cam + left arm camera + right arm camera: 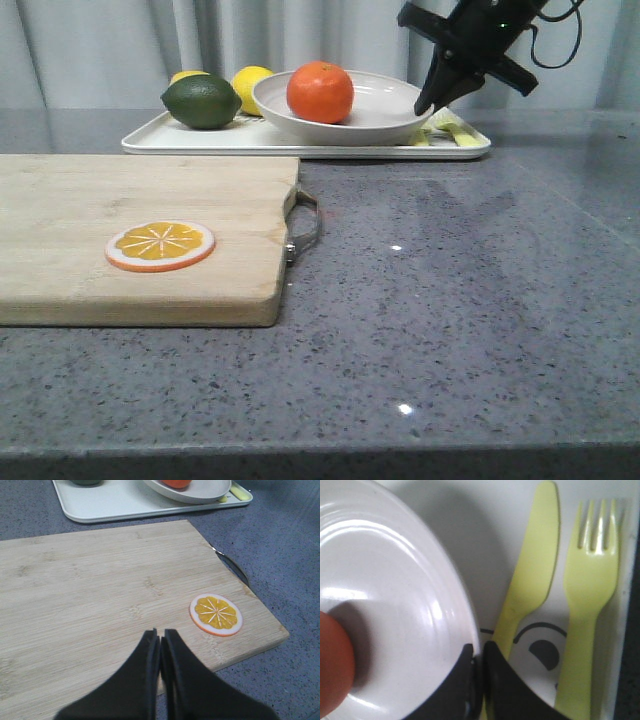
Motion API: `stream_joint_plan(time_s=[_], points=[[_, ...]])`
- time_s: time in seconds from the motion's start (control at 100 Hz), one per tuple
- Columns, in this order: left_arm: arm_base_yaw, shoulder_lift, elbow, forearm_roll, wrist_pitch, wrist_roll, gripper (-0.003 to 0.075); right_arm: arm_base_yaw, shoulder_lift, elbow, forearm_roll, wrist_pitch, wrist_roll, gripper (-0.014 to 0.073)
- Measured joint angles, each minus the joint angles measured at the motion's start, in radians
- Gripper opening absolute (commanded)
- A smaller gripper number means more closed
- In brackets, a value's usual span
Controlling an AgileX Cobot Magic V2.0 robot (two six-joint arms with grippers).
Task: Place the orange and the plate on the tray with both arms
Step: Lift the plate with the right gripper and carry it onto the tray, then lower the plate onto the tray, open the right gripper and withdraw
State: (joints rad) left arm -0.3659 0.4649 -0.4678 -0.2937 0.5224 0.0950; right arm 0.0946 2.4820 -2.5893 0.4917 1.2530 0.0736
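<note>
- Tray, flat white rectangle with low rim and rounded corners, sits at the far side of the grey speckled counter; part of a dark printed drawing shows on its floor in the right wrist view.
- Plate, wide shallow off-white dish with raised rim, plain and glossy, is being lowered onto the tray's right half.
- Orange, whole, glossy, bright, sits inside the plate, left of its centre.
- Step, by my reading: placement is still under way; the release comes after.
- Right gripper is at the plate's near-right rim, fingers drawn close with the rim pinched at their tips.
- Next move calls for parting those fingers and lifting straight off, clear of the pale yellow plastic knife and fork just beside.
- Left gripper hovers over the pale wooden cutting board, fingers together, empty, near the flat orange slice.
</note>
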Motion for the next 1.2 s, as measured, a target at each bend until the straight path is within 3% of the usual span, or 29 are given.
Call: stream_joint_plan(time_s=[0.74, 0.95, 1.2], points=[[0.0, 0.0, 0.0, 0.0, 0.0, 0.0, -0.0019, 0.023, 0.023, 0.0, 0.005, -0.069, 0.015, -0.006], [0.0, 0.0, 0.0, 0.0, 0.0, -0.001, -0.0019, 0.023, 0.023, 0.0, 0.001, -0.069, 0.016, 0.0103], [0.0, 0.0, 0.0, 0.0, 0.0, -0.001, -0.0019, 0.023, 0.023, 0.0, -0.003, -0.067, 0.016, 0.0218]])
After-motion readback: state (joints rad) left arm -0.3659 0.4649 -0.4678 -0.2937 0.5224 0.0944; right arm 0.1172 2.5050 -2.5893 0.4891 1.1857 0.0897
